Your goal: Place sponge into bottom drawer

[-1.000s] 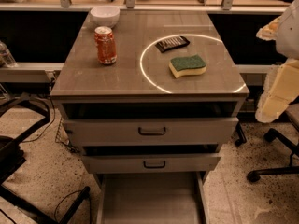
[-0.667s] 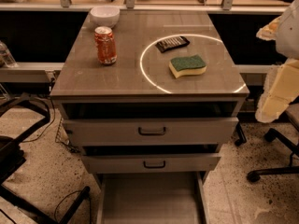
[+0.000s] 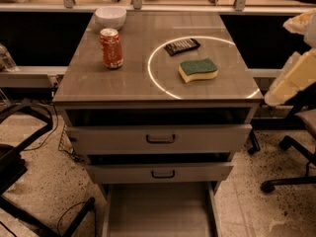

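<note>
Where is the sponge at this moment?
The sponge lies on the right half of the cabinet top, inside the bright ring, just in front of the black packet. The gripper is not in view.

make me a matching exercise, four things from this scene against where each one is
1 sponge
2 soda can
3 white bowl
4 bottom drawer

a back left of the cabinet top
b pulled open near the floor
c inside the light ring
d in front of the bowl

Pairs: 1-c, 2-d, 3-a, 4-b.
Gripper out of view; only the cream arm shows at right.
</note>
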`<state>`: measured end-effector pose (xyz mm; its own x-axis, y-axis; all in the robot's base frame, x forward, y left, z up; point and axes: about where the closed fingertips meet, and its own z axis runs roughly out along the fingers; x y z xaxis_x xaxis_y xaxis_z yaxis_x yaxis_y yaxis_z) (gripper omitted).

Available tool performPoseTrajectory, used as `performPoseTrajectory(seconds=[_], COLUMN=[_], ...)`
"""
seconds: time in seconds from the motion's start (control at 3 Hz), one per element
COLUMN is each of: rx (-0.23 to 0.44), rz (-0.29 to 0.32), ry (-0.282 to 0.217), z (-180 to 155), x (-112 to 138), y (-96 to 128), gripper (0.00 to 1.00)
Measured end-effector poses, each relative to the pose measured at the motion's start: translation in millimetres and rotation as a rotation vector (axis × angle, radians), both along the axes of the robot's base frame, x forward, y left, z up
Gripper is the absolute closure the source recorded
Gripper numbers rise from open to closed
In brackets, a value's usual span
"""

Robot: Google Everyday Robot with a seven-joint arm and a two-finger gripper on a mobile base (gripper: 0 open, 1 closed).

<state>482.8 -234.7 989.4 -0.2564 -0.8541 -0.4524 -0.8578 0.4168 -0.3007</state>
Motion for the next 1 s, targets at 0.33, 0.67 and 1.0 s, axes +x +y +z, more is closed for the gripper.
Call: performPoseTrajectory(seconds=[0.33,0.67,1.0], rx=[0.214,0.473,0.630], rz=[0.022,0.081,0.082], ry=[-0.157,-0.273,-0.284], z=[-2,-13,-23], x=[53,108,133], y=[-10,2,18], gripper=[0.00,0.00,0.00])
